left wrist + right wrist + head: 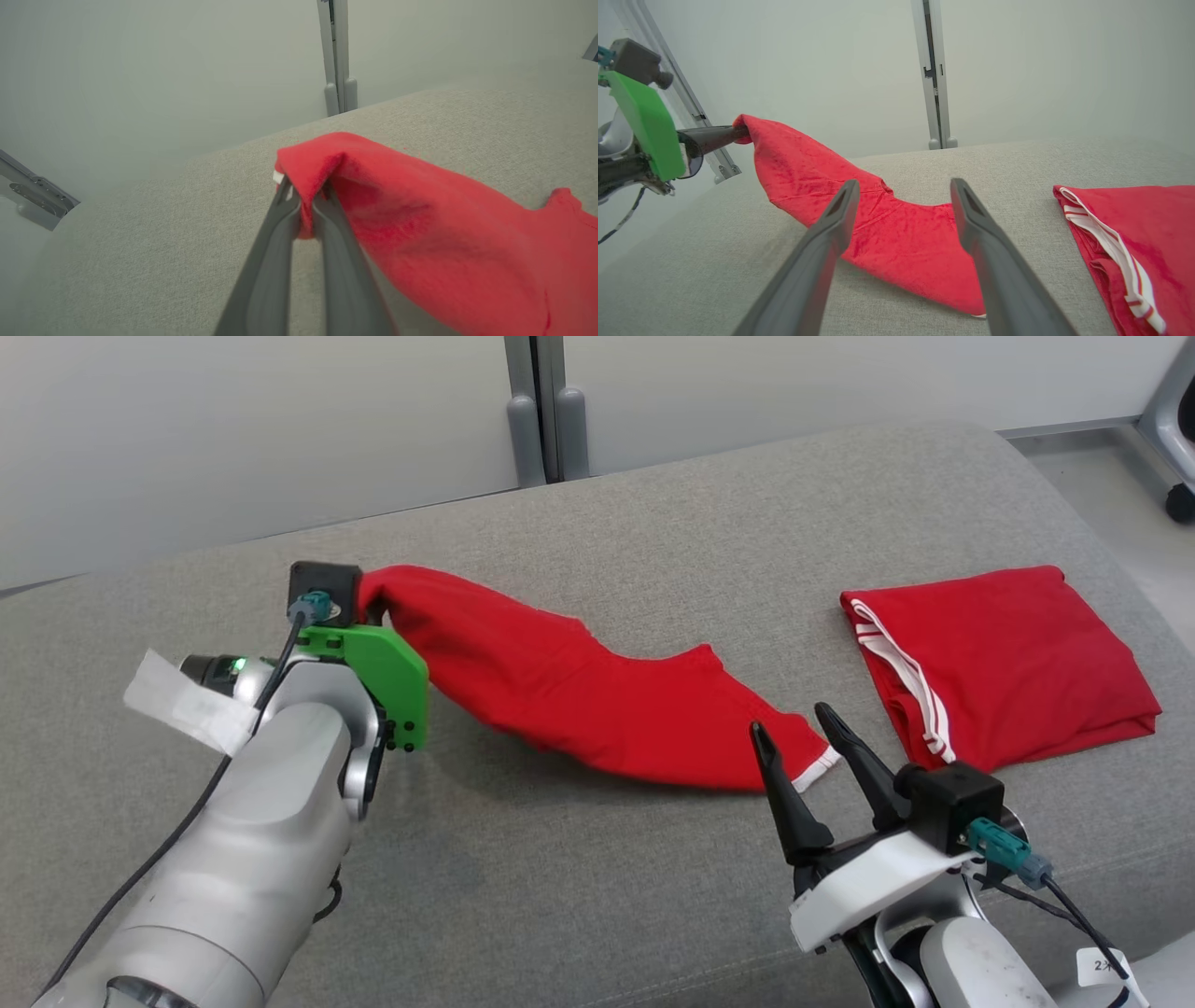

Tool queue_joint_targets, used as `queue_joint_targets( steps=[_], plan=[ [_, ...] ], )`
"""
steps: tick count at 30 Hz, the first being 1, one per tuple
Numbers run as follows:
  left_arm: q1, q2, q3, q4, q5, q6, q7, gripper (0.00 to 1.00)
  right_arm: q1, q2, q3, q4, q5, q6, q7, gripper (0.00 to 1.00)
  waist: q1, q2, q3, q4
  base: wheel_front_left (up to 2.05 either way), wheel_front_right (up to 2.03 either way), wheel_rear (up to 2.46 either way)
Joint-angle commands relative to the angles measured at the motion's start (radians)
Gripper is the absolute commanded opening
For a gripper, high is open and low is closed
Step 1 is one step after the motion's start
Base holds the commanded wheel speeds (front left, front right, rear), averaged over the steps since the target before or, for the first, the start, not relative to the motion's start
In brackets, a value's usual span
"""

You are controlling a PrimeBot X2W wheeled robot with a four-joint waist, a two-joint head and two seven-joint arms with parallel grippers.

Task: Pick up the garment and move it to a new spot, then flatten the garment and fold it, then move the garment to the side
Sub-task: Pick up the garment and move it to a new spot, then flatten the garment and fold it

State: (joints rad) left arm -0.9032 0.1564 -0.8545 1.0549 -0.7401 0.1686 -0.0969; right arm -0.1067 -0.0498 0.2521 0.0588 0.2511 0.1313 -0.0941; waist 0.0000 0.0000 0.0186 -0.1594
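Closest to the head camera is the pale left forearm point(233, 859), with a strip of white tape point(177, 705) stuck near the wrist and a green plate point(383, 667) just beyond it. At its far end the left gripper point(303, 196) has its two dark fingers point(275, 242) pressed together on a fold of the red garment point(579, 691), pinching a bunch of cloth at the garment's left end. In the right wrist view that end is raised off the grey cushion point(597, 896).

From the pinch the garment slopes down to the right and lies in a long, wrinkled band across the middle of the cushion. Its right end has a white-edged cuff point(822, 765) resting on the cushion.

The right gripper point(792, 721) is at that cuff end with its fingers point(817, 252) spread wide apart and nothing between them. In the right wrist view the garment's low end lies just past and between the tips. Whether a finger touches the cloth, I cannot tell.

To the right, apart from the garment, a second red piece of clothing point(1018, 653) lies folded flat on the cushion, with white stripes point(906, 672) along its left edge.

Behind the cushion stands a pale wall with a grey upright post point(546, 411). At the far right edge of the head view a black wheel point(1181, 502) sits on the floor.
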Motion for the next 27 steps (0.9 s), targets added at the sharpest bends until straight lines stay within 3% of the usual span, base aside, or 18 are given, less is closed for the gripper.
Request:
queue_joint_targets(
  steps=[1, 7, 9, 10, 13, 20, 27],
  plan=[
    [0.021, 0.015, 0.006, 0.031, -0.007, 0.006, -0.007, 0.00, -0.007, -0.002, 0.003, 0.000, 0.004, -0.001, 0.001, 1.00, 0.0000, 0.0000, -0.001, -0.003, 0.00, 0.00, 0.00],
    [0.037, 0.041, 0.021, 0.088, -0.022, 0.016, -0.037, 0.00, -0.012, -0.002, 0.001, 0.000, -0.001, -0.001, 0.003, 1.00, 0.0000, 0.0000, -0.003, -0.018, 0.00, 0.00, 0.00],
    [0.042, 0.051, 0.028, 0.109, -0.026, 0.030, -0.056, 0.52, -0.013, -0.002, 0.001, 0.000, -0.001, -0.001, 0.001, 1.00, 0.0000, 0.0000, -0.003, -0.025, 0.00, 0.00, 0.00],
    [0.045, 0.053, 0.030, 0.119, -0.027, 0.034, -0.060, 1.00, -0.014, -0.002, 0.001, 0.000, 0.000, -0.001, 0.000, 1.00, 0.0000, 0.0000, -0.003, -0.028, 0.00, 0.00, 0.00],
    [0.048, 0.055, 0.035, 0.141, -0.036, 0.042, -0.069, 1.00, -0.012, -0.002, -0.004, -0.001, -0.002, -0.001, 0.000, 1.00, 0.0000, 0.0000, -0.005, -0.031, 0.00, 0.00, 0.00],
    [0.055, 0.055, 0.035, 0.167, -0.045, 0.016, -0.068, 1.00, 0.003, -0.002, -0.022, -0.003, -0.005, -0.001, -0.002, 1.00, 0.0000, 0.0000, -0.014, -0.014, 0.00, 0.00, 0.00],
    [0.065, 0.029, 0.023, 0.154, -0.050, -0.040, -0.074, 1.00, 0.020, -0.002, -0.034, -0.007, -0.004, -0.001, -0.002, 1.00, 0.0000, 0.0000, -0.024, 0.030, 0.00, 0.00, 0.00]
  ],
)
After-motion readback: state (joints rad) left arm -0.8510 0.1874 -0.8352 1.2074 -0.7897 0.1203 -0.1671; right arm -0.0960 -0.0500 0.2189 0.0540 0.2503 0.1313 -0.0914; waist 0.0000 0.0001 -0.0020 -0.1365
